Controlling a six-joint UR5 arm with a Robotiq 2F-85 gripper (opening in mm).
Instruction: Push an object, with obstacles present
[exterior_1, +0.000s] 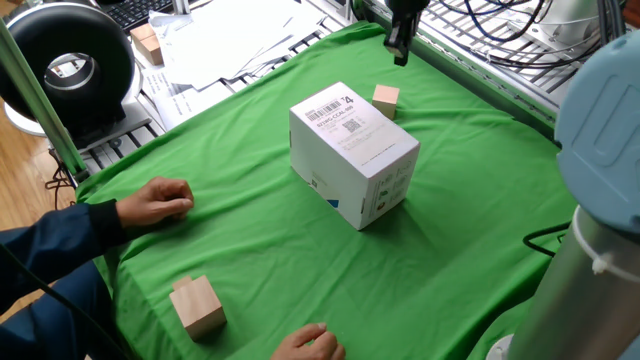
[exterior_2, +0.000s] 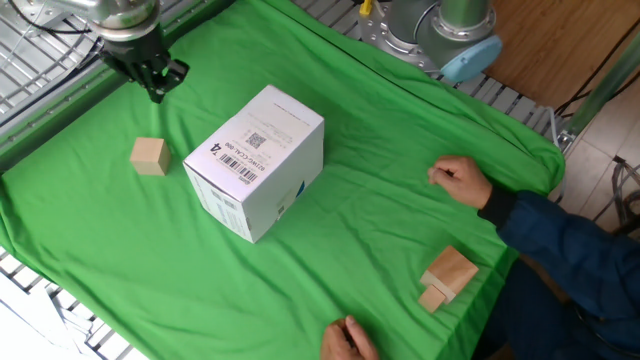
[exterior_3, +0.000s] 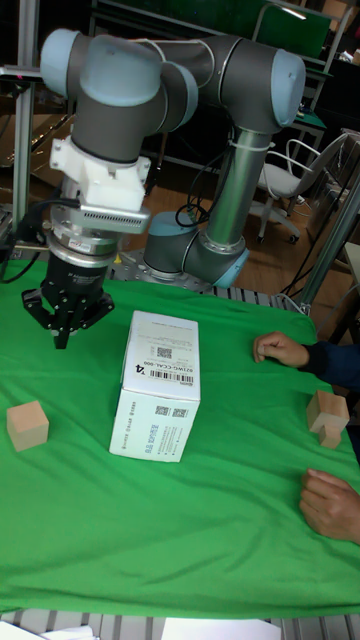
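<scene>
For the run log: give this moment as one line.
gripper: shut, empty, raised | small cube: untouched | white box: beside cube
</scene>
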